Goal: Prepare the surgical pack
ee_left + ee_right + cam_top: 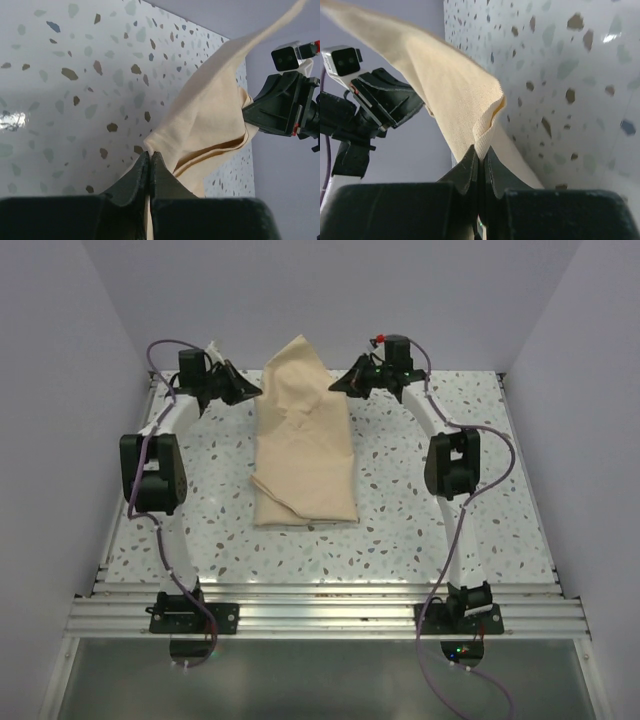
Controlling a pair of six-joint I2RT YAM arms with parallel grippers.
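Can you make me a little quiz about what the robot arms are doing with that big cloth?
1. True or false: the left tool is shut on the tan cloth.
2. Which end of the cloth is lifted off the speckled table? A) the far end, B) the near end, C) neither end.
3. How many tools are pinching the cloth?

Key:
1. True. Its fingers are closed with cloth between them.
2. A. The far end rises up, and the near end lies flat.
3. Two. The right tool pinches a fold as well.
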